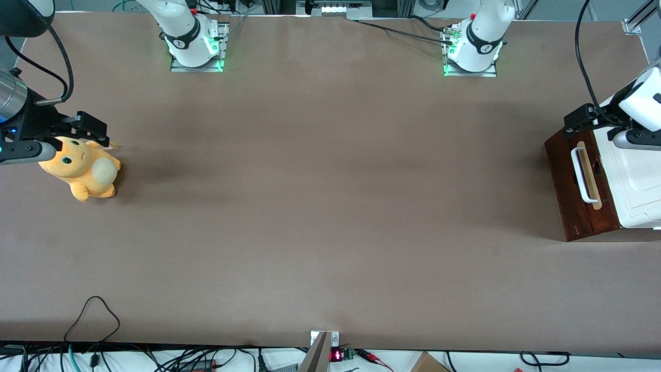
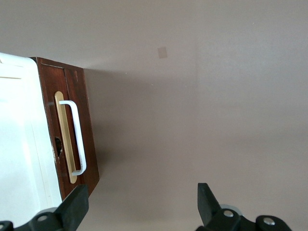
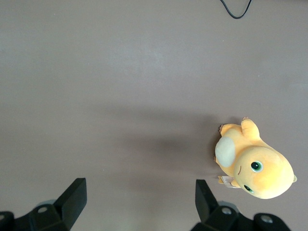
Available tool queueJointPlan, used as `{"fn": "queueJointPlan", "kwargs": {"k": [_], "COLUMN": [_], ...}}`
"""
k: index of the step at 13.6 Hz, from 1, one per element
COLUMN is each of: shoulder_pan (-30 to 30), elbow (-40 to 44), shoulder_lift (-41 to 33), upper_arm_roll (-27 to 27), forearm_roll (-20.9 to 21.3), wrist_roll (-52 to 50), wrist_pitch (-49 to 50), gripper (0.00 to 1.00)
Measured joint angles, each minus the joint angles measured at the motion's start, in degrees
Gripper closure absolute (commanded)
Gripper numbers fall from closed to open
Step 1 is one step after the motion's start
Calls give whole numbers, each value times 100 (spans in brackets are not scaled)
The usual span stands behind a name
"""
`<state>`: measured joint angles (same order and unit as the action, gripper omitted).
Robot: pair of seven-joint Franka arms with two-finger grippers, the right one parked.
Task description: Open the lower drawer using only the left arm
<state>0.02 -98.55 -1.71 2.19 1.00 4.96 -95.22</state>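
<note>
1. A white cabinet [image 1: 638,181] stood at the working arm's end of the brown table [image 1: 320,206], its dark reddish-brown wooden front facing toward the middle of the table.

2. The lower drawer [image 1: 570,206] sat at the bottom of that front and looked shut; its face lay flush with the rest of the wood, and none of its inside showed.

3. A white loop handle [image 1: 581,175] ran along a pale wood strip [image 1: 591,178] on the front. From these views it could not be told for certain which drawer this handle served.

4. The left arm [image 1: 643,101] hung above the cabinet's top, at the end farther from the front camera.

5. Its gripper [image 2: 142,204] hovered above the cabinet's front edge, touching nothing. The jaws stood wide apart and held nothing.

6. In the wrist view one black fingertip [image 2: 74,204] lay over the corner of the wooden front, and the other over bare table.

7. This pose seemed to be a start for the approach: spread jaws leave room to close around a handle, and the height keeps the fingers clear of the cabinet.

8. The gap between handle and strip looked narrow, so a finger would probably need careful lining up.

9. A plush toy [image 1: 82,170], orange-yellow, lay toward the parked arm's end of the table, well apart from the cabinet.
</note>
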Motion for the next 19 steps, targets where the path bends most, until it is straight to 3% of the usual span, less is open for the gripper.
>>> {"fn": "queueJointPlan", "kwargs": {"k": [19], "shoulder_pan": [1], "elbow": [137], "shoulder_lift": [15], "upper_arm_roll": [-19], "forearm_roll": [0], "wrist_roll": [36], "wrist_pitch": [406], "gripper": [0]}}
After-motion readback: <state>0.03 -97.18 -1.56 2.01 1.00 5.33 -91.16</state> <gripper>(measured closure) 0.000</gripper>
